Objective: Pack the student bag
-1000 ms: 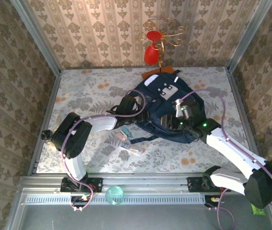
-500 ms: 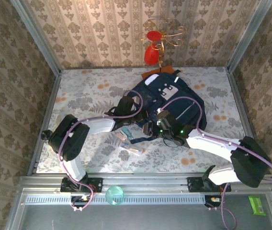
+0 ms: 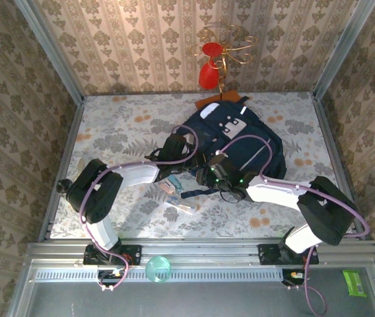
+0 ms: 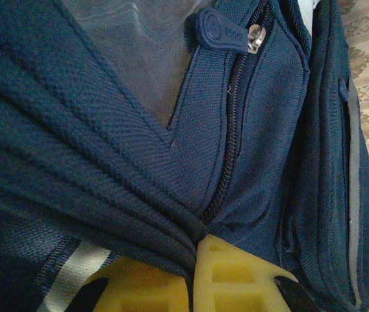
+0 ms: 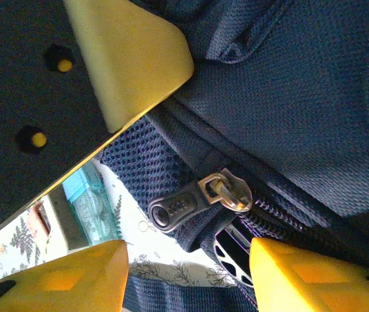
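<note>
The student bag (image 3: pixel 243 135), a dark navy backpack with white patches, lies at the centre back of the table. My left gripper (image 3: pixel 176 150) is shut on a fold of its navy fabric (image 4: pixel 139 195) beside a zip; the yellow fingertips (image 4: pixel 236 276) pinch the cloth, and a blue zip pull (image 4: pixel 220 29) lies above. My right gripper (image 3: pixel 215 173) hovers at the bag's near left edge. It is open (image 5: pixel 188 266), with a dark zipper pull (image 5: pixel 184 205) and its metal slider lying between the yellow fingers (image 5: pixel 308 273), untouched.
Small pink and teal flat items (image 3: pixel 174 188) lie on the table by the bag's near left corner; one teal item (image 5: pixel 90 205) sits close by. A brown object (image 3: pixel 210 104) sits behind the bag. A teal cup (image 3: pixel 158 269) stands on the front rail.
The right arm moved a little left from the bag's middle to its near left edge, by the zipper pull. The left gripper closed on the fabric.
</note>
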`<state>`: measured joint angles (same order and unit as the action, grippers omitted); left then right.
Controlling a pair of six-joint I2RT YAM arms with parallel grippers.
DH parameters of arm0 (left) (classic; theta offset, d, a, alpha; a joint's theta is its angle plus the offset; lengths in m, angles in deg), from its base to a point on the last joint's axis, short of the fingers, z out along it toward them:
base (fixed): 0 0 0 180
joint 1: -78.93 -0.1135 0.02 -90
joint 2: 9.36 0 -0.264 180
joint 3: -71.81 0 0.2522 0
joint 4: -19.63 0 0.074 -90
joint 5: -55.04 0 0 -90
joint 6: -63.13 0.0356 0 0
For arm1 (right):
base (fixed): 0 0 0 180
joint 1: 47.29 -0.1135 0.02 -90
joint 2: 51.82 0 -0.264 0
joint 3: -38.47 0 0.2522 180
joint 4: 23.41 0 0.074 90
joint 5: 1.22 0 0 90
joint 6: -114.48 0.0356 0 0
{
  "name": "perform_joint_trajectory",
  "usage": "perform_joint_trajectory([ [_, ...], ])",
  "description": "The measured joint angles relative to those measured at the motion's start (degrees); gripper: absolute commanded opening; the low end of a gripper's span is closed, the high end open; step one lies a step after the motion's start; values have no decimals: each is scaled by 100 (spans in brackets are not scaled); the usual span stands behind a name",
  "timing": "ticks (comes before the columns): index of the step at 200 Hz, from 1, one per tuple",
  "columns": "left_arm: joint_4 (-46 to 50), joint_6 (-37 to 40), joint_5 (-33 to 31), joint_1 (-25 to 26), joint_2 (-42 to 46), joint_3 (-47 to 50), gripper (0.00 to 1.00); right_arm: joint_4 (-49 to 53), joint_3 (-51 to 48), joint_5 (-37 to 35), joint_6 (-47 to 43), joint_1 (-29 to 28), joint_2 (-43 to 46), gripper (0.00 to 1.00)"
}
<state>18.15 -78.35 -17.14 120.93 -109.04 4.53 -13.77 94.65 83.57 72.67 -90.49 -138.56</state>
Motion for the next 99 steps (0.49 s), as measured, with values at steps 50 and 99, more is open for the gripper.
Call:
perform_joint_trajectory([
  [50,-24,-2,-33,17,4,0,0,304,247,-455,81,-66,-136,49],
  [99,-46,0,-74,79,52,0,0,463,256,-883,184,-92,-133,34],
])
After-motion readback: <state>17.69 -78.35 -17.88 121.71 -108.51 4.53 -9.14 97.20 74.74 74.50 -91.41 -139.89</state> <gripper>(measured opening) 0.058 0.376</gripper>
